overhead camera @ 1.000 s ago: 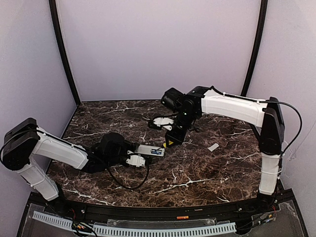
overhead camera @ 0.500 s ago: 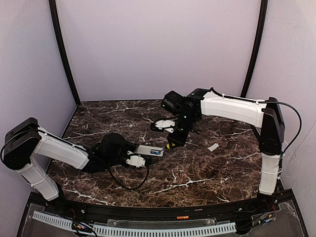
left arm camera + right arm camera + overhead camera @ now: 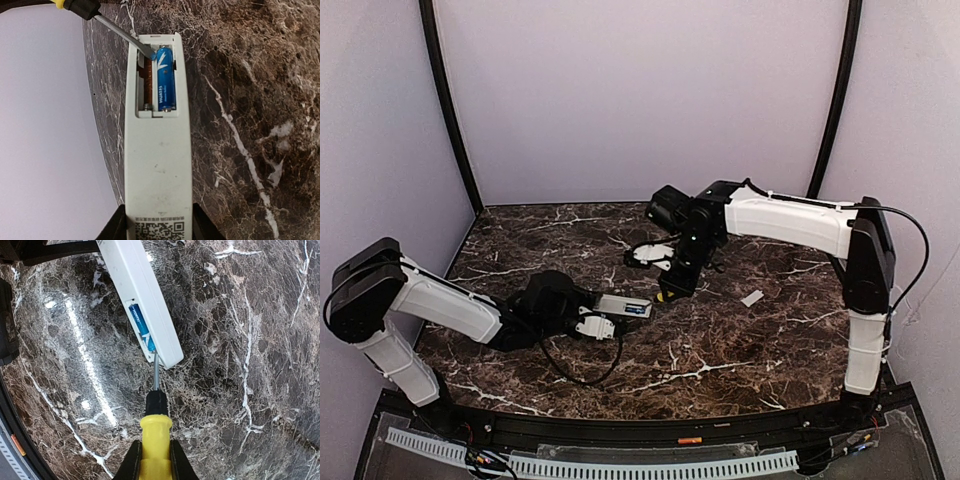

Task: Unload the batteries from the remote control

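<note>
Battery compartment (image 3: 156,75) at the right end of the remote control (image 3: 157,165) lay open, cover off. One blue battery (image 3: 165,77) sat in one slot, lengthwise along the remote. The slot beside it showed a brownish interior, and whether a second cell lay there could not be told.

The remote was held up above the middle of the bench (image 3: 740,350), long axis running left to right. The left gripper (image 3: 157,227) was clamped on the remote's left end, one finger on each long edge, beside the square code mark (image 3: 159,232). The battery was at the opposite end, well clear of those fingers.

The right gripper (image 3: 154,462) was closed around the yellow handle of a screwdriver (image 3: 155,435). The metal tip touched the battery's outer end, at the compartment's end wall.

A small white lid (image 3: 752,298) lay on the bench to the right, apart from both arms.
</note>
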